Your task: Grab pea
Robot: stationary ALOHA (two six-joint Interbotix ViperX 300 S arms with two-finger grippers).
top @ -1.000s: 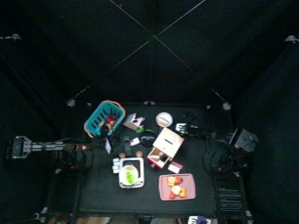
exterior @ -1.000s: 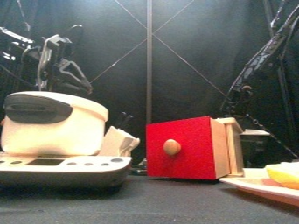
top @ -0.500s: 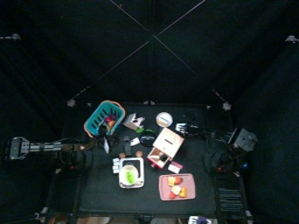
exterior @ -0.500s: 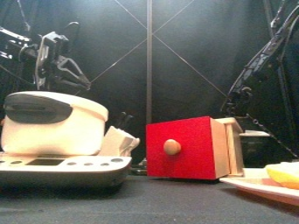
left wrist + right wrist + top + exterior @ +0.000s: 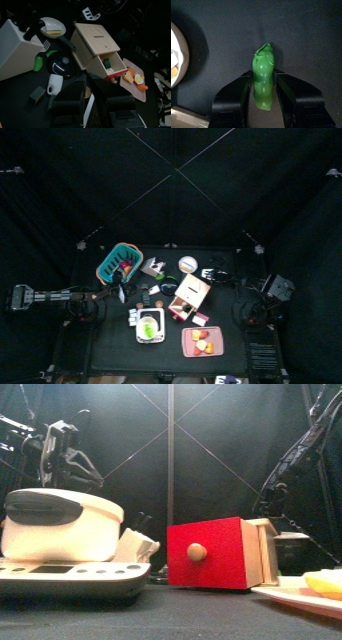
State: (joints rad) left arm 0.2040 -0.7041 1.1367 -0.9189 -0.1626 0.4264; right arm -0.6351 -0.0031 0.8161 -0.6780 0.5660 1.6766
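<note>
The pea (image 5: 263, 85), a bright green pod, lies lengthwise between the two jaws of my right gripper (image 5: 263, 75), over the dark table top. The jaws press on both its sides, so the gripper is shut on it. In the top view this gripper (image 5: 246, 309) is toward the table's back, just behind the wooden drawer box; the pea itself is hidden there. My left gripper (image 5: 93, 97) is open and empty, resting at the table's left side (image 5: 91, 300).
A teal basket (image 5: 119, 262) stands at the back left. A red and wooden drawer box (image 5: 193, 293) is in the middle. A white appliance (image 5: 60, 529) stands at the front left. The pink plate (image 5: 189, 350) holds orange fruit pieces (image 5: 133, 79).
</note>
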